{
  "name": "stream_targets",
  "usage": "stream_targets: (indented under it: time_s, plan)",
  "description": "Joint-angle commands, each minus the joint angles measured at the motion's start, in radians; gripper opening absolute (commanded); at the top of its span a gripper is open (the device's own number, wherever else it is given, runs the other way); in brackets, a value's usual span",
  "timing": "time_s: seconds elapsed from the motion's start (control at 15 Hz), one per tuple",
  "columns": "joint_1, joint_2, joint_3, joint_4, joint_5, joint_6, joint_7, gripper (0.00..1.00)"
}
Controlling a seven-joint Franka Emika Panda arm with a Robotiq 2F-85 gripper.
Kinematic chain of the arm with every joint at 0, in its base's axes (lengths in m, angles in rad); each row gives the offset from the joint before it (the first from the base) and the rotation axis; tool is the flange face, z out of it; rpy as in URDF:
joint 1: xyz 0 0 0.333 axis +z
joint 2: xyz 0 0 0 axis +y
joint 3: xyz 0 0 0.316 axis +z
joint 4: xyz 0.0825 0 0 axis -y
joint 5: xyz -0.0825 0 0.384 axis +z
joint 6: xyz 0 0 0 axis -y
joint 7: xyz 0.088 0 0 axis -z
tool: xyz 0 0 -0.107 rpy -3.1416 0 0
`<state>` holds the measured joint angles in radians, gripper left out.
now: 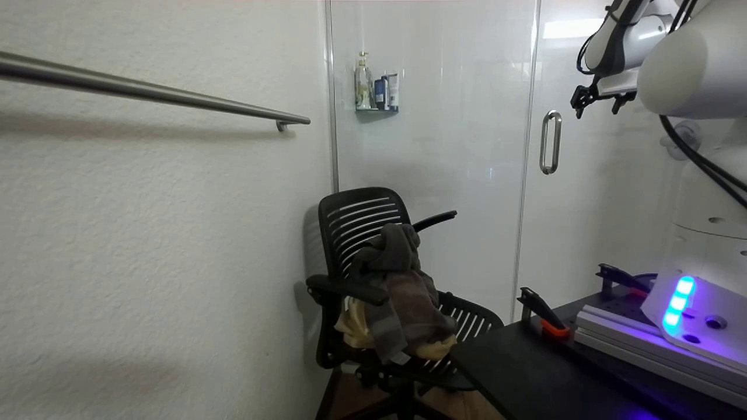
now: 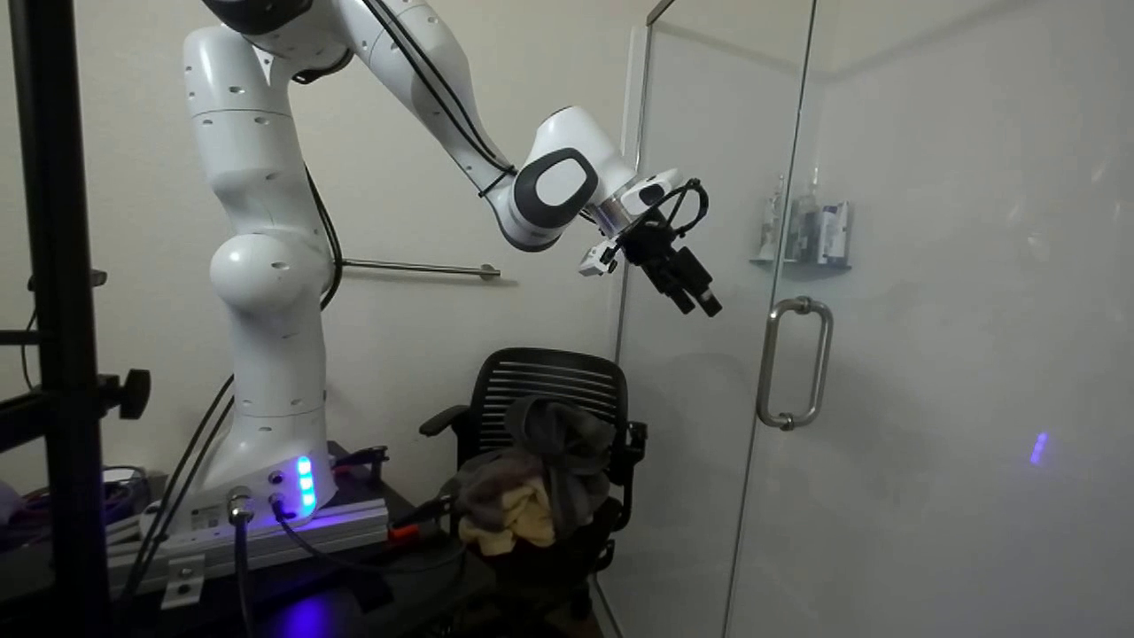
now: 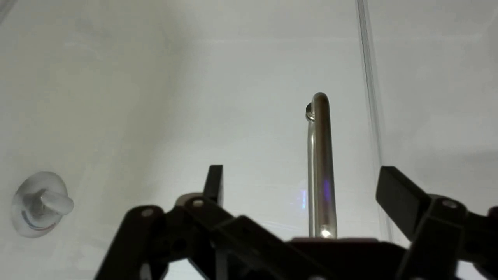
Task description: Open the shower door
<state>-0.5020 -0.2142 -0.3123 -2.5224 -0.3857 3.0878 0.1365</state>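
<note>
You have one robot arm (image 2: pixel 279 346) with one gripper (image 3: pixel 301 188) on its end, and its two fingers (image 3: pixel 402 200) stand wide apart. In the wrist view, one silver handle (image 3: pixel 325 167) shows in the gap between them, but farther off — in both exterior views the fingertips are near the top of the handle and apart from it. The handle is on the one shower door (image 2: pixel 930 532), the tall glass in front of your arm. The door looks shut, its edge right beside one glass panel (image 1: pixel 449 151). Through the door you can see one round tap (image 3: pixel 41 204). Through the panel you can see one little shelf (image 1: pixel 377 109) with three things — one pump bottle (image 1: pixel 363 87), one dark blue thing (image 1: pixel 381 93) and one white tube (image 1: pixel 393 87). By the panel is one black chair (image 1: pixel 356 219) with two armrests (image 1: pixel 347 289) and one heap of cloth (image 1: pixel 402 291); you cannot tell how many pieces. One metal bar (image 1: pixel 175 95) is on the wall (image 1: pixel 175 245). Your arm's foot is on one black table (image 1: pixel 502 367), with two clamps (image 1: pixel 543 309) at its edge.
</note>
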Motion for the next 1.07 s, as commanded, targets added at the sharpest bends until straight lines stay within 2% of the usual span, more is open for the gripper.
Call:
stream_targets:
  time_s: [0.0,0.07,0.27,0.53,0.6,0.87,1.0]
  plan:
    - [0.081,0.048,-0.033,0.013,0.064,0.027,-0.043,1.0]
    - [0.086,0.091,-0.025,0.047,0.144,0.035,-0.078,1.0]
    - [0.111,0.186,-0.032,0.14,0.251,0.047,-0.097,1.0]
    - [0.084,0.346,-0.033,0.32,0.266,0.038,-0.052,1.0]
    - [0.091,0.246,-0.027,0.221,0.248,0.027,-0.06,1.0]
    - [0.089,0.335,-0.033,0.309,0.25,0.027,-0.045,1.0]
    - [0.109,0.345,-0.034,0.312,0.31,0.017,-0.086,1.0]
